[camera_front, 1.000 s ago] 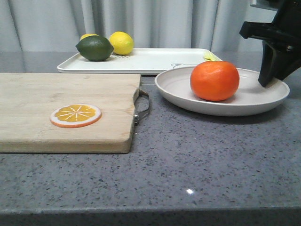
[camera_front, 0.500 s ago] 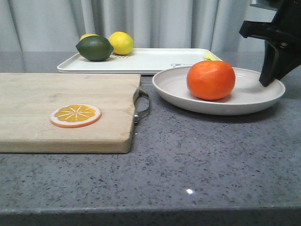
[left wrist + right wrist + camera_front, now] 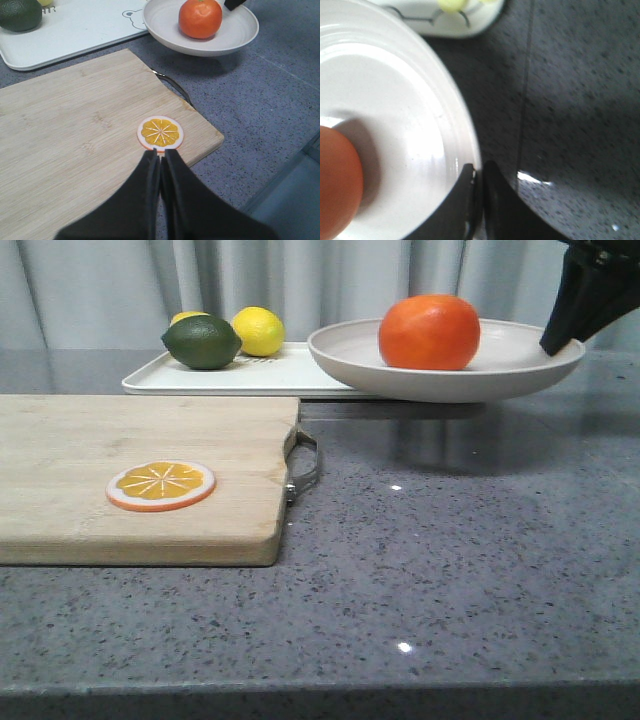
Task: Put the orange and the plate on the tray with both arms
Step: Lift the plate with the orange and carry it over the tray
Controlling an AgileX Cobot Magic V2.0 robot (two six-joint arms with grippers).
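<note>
The orange lies in the off-white plate, which hangs in the air above the table, its left part over the right end of the white tray. My right gripper is shut on the plate's right rim; the right wrist view shows the gripper with one finger inside the plate and one outside, and the orange at the edge. My left gripper is shut and empty above the cutting board, next to the orange slice. The left wrist view also shows the plate, orange and tray.
A wooden cutting board with a metal handle lies at the left and carries a flat orange slice. A dark green lime and yellow lemons sit on the tray's left end. Grey stone table.
My right gripper has lifted the plate with the orange off the table and carried it up and slightly left, over the tray's right end.
</note>
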